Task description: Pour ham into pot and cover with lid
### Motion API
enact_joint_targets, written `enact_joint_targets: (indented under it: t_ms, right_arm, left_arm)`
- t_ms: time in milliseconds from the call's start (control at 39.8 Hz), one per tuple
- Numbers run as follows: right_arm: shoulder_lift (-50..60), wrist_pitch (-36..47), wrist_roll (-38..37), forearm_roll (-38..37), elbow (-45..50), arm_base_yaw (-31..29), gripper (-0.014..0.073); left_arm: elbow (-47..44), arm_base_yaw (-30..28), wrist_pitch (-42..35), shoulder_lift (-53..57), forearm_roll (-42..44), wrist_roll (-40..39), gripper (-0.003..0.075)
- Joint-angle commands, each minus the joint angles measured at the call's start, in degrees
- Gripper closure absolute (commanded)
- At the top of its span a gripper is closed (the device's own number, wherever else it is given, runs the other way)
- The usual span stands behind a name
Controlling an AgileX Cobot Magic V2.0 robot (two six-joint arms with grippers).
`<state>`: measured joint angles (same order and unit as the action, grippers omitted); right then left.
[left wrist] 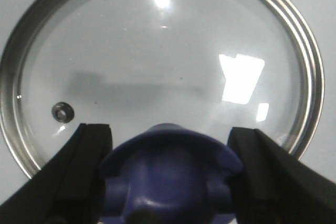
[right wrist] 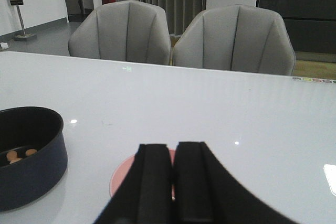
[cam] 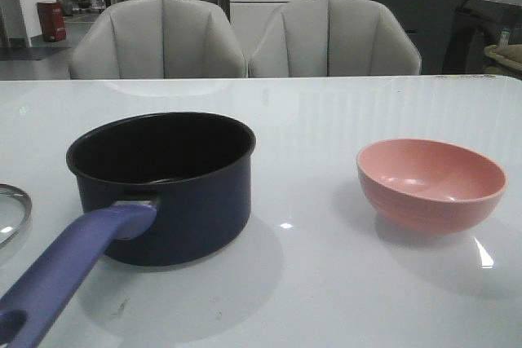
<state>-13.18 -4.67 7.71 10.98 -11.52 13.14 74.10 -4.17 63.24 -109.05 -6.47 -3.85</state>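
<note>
Straddling the lid's purple-blue knob (left wrist: 170, 177), the left gripper (left wrist: 170, 182) has just closed, fingers (left wrist: 84, 171) gripping it; the lid (cam: 11, 211) lies flat at the table's (cam: 326, 283) left edge. Next comes the pot (cam: 163, 185), handle toward the front edge, 3 ham (right wrist: 21, 155) slices inside. Right of it stands the pink bowl (cam: 431, 181), with the right gripper (right wrist: 173, 182) pressed closed above, holding nothing.

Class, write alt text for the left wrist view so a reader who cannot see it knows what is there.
A round glass lid with a steel rim lies flat on a pale table, seen from directly above. The left gripper has its two black fingers closed on either side of the lid's purple-blue knob, gripping it.
</note>
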Motion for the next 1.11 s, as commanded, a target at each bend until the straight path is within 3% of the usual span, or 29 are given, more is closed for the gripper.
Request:
enact_joint_targets:
  t_ms: [0,553,829,1080]
  right_arm:
    - [-0.35,5.00,0.43,0.07,-1.60,0.05,0.0431]
    - [-0.35,5.00,0.43,0.07,-1.60,0.05,0.0431]
    - [-0.35,5.00,0.43,0.07,-1.60,0.05,0.0431]
    - [-0.35,5.00,0.43,0.07,-1.60,0.05,0.0431]
  left_arm:
    - [1.55,-0.15,1.34,3.17,-0.32,-0.25,0.0494]
    - [11.88,0.88,8.89,10.75,-0.33,1.69,0.0494]
    - [19.99,10.36,10.48,12.58,-0.46,1.69,0.0495]
    - [21.16,21.04,10.25,11.28,-0.87,1.69,0.0495]
